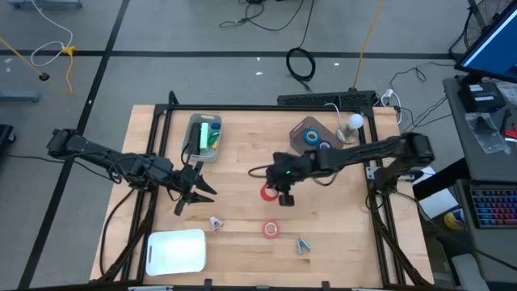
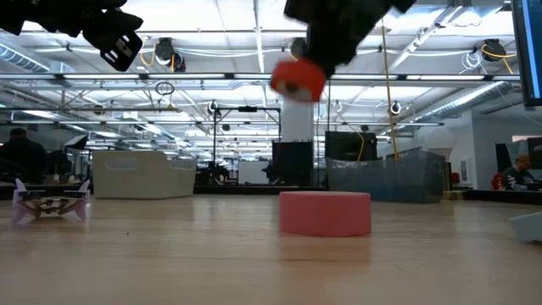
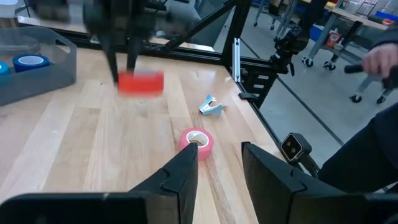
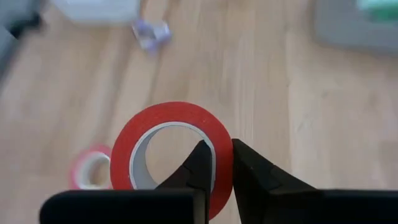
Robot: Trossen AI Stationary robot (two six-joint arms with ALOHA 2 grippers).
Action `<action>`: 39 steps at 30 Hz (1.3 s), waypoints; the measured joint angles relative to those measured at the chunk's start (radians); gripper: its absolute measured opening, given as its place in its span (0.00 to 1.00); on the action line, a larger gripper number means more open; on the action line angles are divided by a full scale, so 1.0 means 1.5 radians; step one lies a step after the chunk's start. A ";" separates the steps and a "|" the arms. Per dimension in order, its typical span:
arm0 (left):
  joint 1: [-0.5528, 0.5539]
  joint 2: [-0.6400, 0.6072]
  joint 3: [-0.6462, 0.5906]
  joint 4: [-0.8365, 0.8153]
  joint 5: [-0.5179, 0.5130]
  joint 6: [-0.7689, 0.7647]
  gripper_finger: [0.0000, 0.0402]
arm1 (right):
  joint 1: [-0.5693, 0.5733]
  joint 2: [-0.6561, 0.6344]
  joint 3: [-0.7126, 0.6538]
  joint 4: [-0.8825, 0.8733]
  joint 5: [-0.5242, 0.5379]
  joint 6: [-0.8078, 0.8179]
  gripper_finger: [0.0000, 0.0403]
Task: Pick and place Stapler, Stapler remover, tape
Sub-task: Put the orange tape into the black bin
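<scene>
Pinched fingers of my right gripper [image 1: 284, 196] hold one red tape roll [image 4: 171, 152] aloft at frame centre; a second red roll [image 1: 271, 229] lies below on the table [image 1: 242, 166]. Two blue rolls [image 1: 317, 141] sit upper right. My left gripper [image 1: 194, 192] hangs half-open, empty.

The right hand [image 2: 315, 63] and its red tape roll [image 2: 298, 80] smear with blur, the arm cut off above
</scene>
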 joint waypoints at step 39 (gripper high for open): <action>0.000 0.000 0.000 0.000 -0.059 0.017 0.32 | -0.290 -0.229 -0.122 -0.050 0.389 -0.162 0.08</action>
